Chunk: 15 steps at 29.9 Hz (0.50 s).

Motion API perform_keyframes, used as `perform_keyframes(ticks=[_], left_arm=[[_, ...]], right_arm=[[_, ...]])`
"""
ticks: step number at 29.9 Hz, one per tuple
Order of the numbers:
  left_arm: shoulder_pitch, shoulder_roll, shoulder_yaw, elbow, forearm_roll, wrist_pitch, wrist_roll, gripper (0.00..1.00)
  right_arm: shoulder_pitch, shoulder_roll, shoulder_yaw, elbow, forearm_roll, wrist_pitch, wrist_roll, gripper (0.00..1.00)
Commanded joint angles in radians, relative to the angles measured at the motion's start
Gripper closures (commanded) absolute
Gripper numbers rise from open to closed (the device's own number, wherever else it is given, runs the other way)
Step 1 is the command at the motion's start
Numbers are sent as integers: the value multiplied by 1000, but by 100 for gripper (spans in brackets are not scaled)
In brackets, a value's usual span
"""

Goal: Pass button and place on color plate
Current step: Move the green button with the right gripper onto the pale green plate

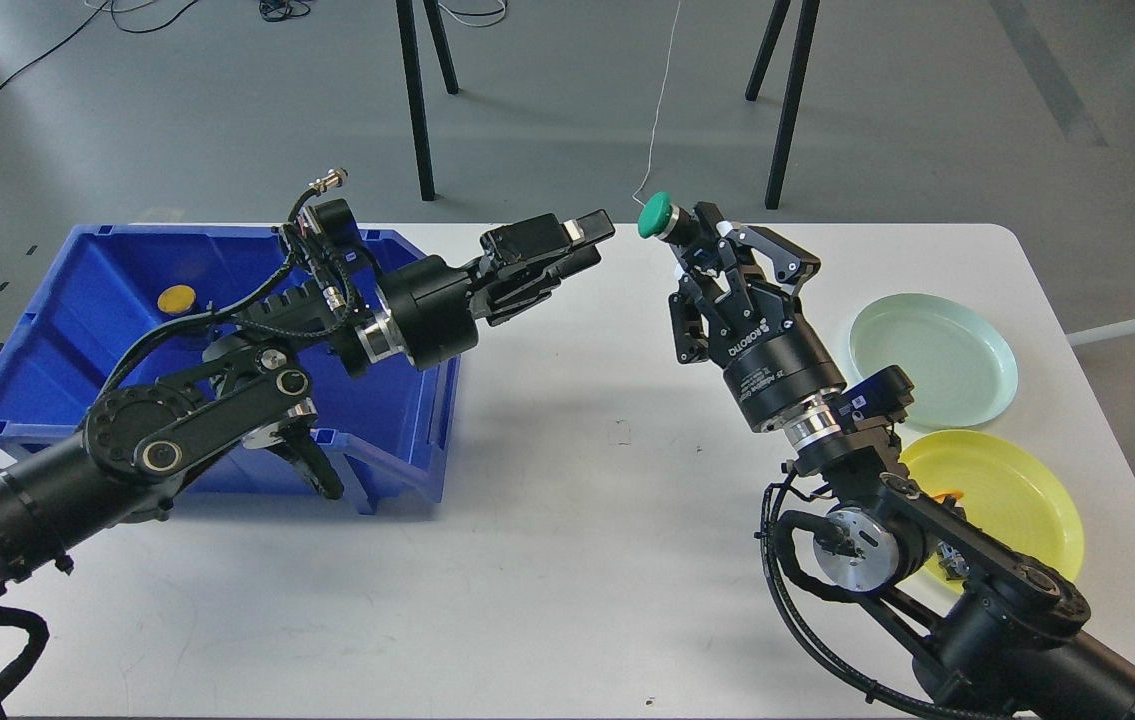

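- The green button (658,215) sits at the upper centre of the frame, raised above the white worktop (547,520), gripped at its dark base by the right gripper (695,240).
- That gripper's fingers are closed around the button's body, with the green cap pointing up and to the left, clear of the fingers.
- The right arm comes in from the lower right corner and rises toward the centre, its gripper the highest part of the arm.
- The left gripper (587,240) is just left of the button, a small gap apart and not touching it. Its fingers lie close together with only a narrow slit between them, and they hold nothing.
- The left arm comes in from the lower left corner and stretches across the front of the blue bin (77,310), which stands on the left side of the worktop.
- Inside the bin, toward its upper left, lies a yellow button (176,298).
- A pale green plate (937,355) rests on the right side of the worktop; a yellow plate (1017,510) lies just below it in the frame, partly hidden by the right arm.
- Both plates are well apart from the green button.
- Black table legs (417,100) stand on the grey floor along the top of the frame.
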Motion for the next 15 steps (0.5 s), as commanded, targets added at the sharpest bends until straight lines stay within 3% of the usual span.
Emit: perform_keyframes(ticks=[1,5,9,15], left_arm=[[1,0,-1,0,-9,0,-1,44],[1,0,1,1,-31,0,-1,43],[1,0,1,1,-34,0,-1,43],[1,0,1,1,-34,-2,-1,43]], right_arm=[[-49,-79,102,-11,-1,0,0,100],[-74,-203,156,-118,-7,-19,0,100],[-57,-324,104,-319,-62,-108,0,100],[58,-330,-139,-577,-156,-237,0,100]])
